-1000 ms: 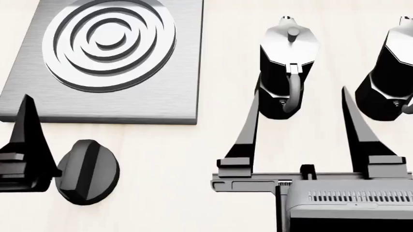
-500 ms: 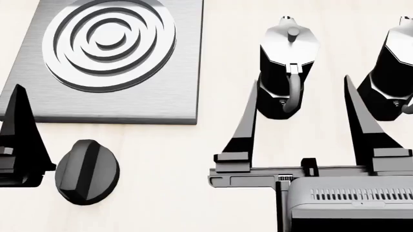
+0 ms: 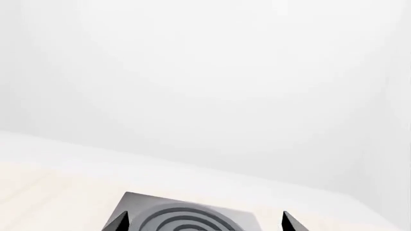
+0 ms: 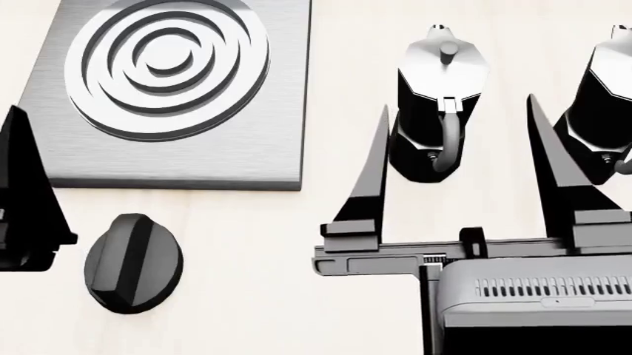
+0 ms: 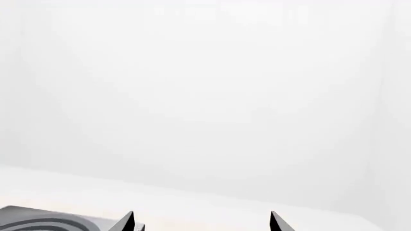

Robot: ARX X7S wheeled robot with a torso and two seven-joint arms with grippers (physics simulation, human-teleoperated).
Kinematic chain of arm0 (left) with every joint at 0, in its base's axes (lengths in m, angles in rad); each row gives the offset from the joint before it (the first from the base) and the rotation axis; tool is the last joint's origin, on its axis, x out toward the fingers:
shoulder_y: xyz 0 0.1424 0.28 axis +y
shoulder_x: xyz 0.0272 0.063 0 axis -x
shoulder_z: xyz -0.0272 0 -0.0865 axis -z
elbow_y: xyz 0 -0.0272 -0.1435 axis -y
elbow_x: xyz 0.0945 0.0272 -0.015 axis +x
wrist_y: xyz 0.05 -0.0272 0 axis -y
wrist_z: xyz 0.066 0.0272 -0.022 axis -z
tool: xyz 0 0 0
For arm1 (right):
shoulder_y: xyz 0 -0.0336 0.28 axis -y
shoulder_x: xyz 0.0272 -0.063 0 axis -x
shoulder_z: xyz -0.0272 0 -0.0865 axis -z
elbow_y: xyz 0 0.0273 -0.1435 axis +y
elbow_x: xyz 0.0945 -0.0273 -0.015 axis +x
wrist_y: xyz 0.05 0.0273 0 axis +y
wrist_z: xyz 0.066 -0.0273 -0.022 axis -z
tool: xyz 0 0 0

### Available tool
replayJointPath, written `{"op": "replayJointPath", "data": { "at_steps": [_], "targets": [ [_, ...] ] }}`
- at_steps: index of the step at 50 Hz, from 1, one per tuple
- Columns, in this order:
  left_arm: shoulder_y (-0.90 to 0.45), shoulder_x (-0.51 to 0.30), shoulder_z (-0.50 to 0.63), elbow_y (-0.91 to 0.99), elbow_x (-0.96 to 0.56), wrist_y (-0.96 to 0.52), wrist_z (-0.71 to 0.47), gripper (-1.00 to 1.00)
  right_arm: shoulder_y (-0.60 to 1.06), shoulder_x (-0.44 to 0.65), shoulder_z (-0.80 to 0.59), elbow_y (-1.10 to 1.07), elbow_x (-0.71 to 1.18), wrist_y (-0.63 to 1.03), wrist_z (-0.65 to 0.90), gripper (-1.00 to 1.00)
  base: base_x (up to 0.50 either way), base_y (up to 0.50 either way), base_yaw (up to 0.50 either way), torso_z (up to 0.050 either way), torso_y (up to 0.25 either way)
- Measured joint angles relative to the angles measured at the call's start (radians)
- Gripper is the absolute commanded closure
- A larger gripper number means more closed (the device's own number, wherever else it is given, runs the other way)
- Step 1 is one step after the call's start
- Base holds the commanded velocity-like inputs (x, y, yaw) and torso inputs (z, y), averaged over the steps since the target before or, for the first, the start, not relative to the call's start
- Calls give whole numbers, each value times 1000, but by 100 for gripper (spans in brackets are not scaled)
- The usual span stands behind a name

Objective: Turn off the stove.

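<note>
The stove (image 4: 266, 148) is a brushed grey slab with a ringed burner (image 4: 168, 66) at the upper left of the head view. Its black ridged knob (image 4: 133, 262) lies apart, just in front of the slab, and nothing touches it. Left of the knob, one black finger (image 4: 25, 185) of my left gripper shows at the picture's edge. In the left wrist view the left gripper (image 3: 204, 221) is open, and the stove (image 3: 186, 214) lies between its tips. My right gripper (image 4: 458, 103) is open and empty, its tips either side of a moka pot; it appears again in the right wrist view (image 5: 201, 220).
Two black moka pots with silver lids stand to the right of the stove, one (image 4: 439, 96) between my right fingers and one (image 4: 602, 103) at the right edge. A corner of the stove (image 5: 38, 219) shows in the right wrist view. The countertop (image 4: 257, 296) is pale wood.
My left finger has slid away from the knob, farther along the stove's left edge. The right gripper has crept forward, its tips now alongside the nearer moka pot.
</note>
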Motion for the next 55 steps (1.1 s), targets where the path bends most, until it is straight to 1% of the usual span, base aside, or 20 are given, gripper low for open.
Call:
{"op": "replayJointPath", "data": {
  "at_steps": [55],
  "targets": [
    [-101, -26, -30, 50, -81, -42, -37, -100, 87, 23, -5, -77, 19, 89, -3, -100, 0, 0, 0, 0, 0]
  ]
}}
